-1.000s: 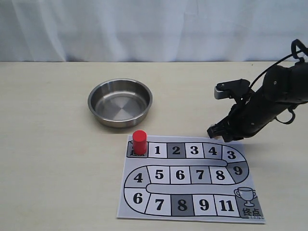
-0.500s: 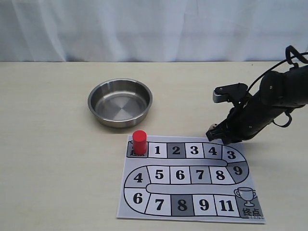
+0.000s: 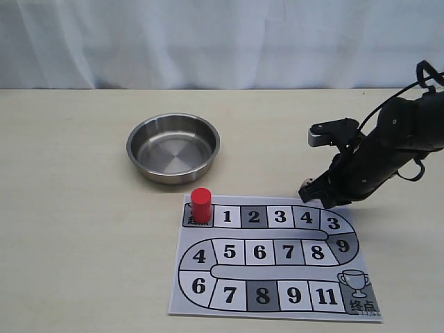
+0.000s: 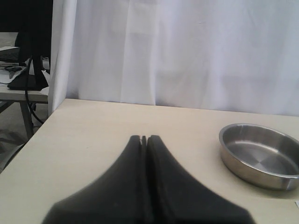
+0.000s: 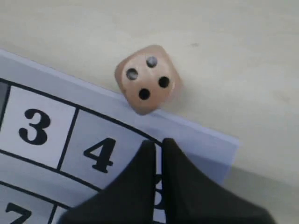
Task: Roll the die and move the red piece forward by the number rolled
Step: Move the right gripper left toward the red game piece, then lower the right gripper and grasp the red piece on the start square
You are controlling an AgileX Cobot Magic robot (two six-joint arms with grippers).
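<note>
The die, a small tan cube with several black dots on its upper face, lies on the table against the far edge of the paper game board, by square 4. My right gripper hovers just short of it over the board. Its jaws are shut, with only a sliver between them and nothing held. In the exterior view the die peeks out beside the right gripper. The red piece stands upright on the board's start square. My left gripper is shut and empty above bare table.
A round steel bowl sits behind the board, and its rim shows in the left wrist view. A white curtain runs along the table's far edge. In the left wrist view the table's end is to one side.
The right arm has shifted slightly over the board's top right corner, and the die now shows beside the gripper tips. The red piece and the bowl have not moved.
</note>
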